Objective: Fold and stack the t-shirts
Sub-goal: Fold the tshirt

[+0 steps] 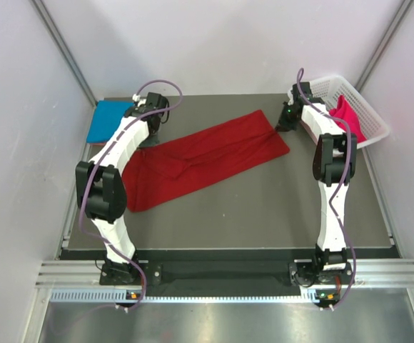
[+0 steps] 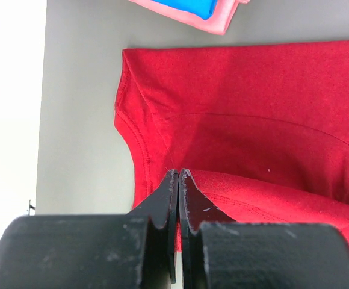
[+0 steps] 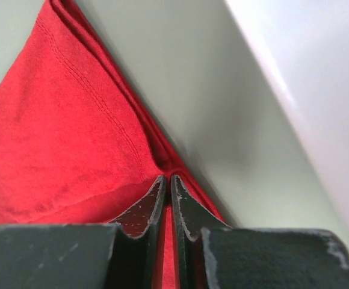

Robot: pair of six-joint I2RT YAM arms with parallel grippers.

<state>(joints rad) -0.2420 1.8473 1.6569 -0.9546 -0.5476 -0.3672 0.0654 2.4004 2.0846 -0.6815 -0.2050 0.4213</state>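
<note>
From above, my left arm covers the left end of the dark red t-shirt and the jaws there. My right arm hides part of the hot pink t-shirt. In the left wrist view, the top edge cuts off the blue t-shirt and the salmon pink t-shirt.

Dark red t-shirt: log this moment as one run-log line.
dark red t-shirt: long diagonal strip | left gripper: shut on it | right gripper: shut on it | blue t-shirt: far-left corner | hot pink t-shirt: in basket

no readable text, labels or signs
</note>
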